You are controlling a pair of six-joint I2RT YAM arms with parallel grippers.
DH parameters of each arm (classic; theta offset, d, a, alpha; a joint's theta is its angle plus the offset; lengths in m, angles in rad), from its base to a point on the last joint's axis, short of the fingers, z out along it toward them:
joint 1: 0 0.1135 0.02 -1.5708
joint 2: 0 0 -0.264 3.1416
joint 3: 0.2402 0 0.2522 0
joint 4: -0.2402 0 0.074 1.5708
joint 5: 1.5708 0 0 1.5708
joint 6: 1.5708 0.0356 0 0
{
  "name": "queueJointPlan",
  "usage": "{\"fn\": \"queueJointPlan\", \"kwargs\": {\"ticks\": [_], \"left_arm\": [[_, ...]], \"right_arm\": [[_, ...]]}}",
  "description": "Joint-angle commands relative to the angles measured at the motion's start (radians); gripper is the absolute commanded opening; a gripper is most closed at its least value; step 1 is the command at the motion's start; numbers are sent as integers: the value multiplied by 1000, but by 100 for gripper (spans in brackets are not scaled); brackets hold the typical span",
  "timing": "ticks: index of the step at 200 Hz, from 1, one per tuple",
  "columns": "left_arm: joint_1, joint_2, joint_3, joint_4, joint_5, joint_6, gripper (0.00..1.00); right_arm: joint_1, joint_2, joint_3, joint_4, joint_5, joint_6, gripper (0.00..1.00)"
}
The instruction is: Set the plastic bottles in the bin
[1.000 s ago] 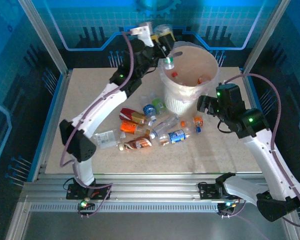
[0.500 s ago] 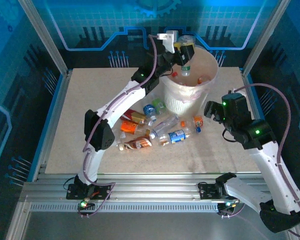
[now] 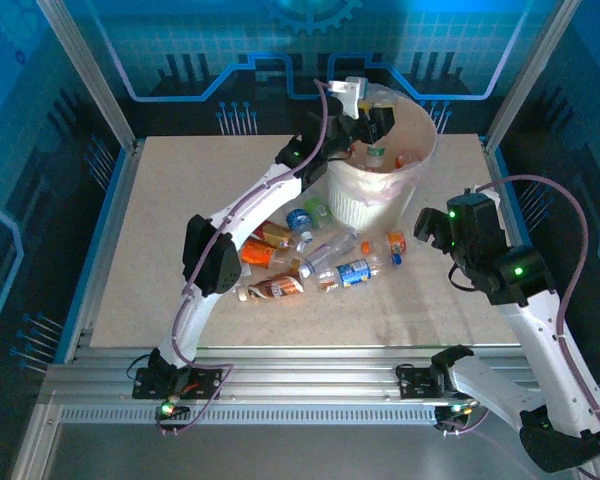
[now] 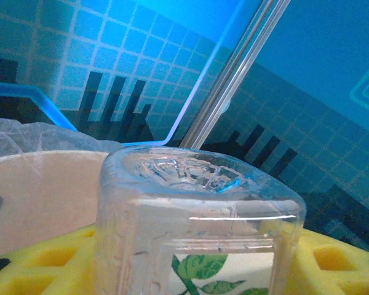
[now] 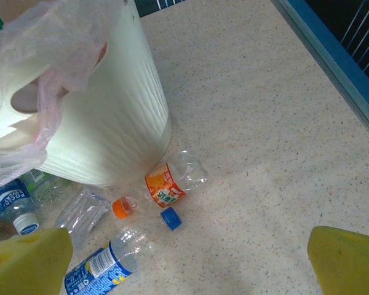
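Speckled tabletop (image 3: pixel 180 220) under blue panel walls, and we start nearest the arms. The right gripper (image 5: pixel 190 264) hangs above the table right of the bin, yellow pads spread wide with nothing between them. Over the last second that arm has drawn back a little, down and to the right, away from the bin's side.

Just ahead, the pile of bottles (image 3: pixel 300 255) lies where it lay a second ago, scattered in front of and to the left of the bin. An orange-labelled bottle (image 5: pixel 172 181) lies close to the bin's foot with its orange cap on. A blue-labelled bottle (image 5: pixel 101 264) with its blue cap on is a bit nearer.

On to the bin (image 3: pixel 365 205), white and ribbed, with its plastic liner (image 5: pixel 43 37) folded over the rim and a few bottles already inside.

Farthest back, here's the big change. The left gripper (image 3: pixel 373 122) was outside the bin's far-left rim a second ago. It has swung across and now sits over the opening. Its jaws pinch a clear bottle (image 4: pixel 200 227) with a leaf-print label, green cap pointing down into the bin.
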Motion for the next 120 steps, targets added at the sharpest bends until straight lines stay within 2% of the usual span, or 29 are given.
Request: {"fn": "queueJointPlan", "kwargs": {"ticks": [1,25,120], "left_arm": [[-7,40,61,-17,38,22,34],[-7,75,96,-42,61,32,35],[-7,127,112,-63,88,57,49]], "right_arm": [[-17,-9,-12,-25,25,32,100],[-21,-11,-17,-36,25,44,100],[-50,-68,-109,-56,57,127,100]]}}
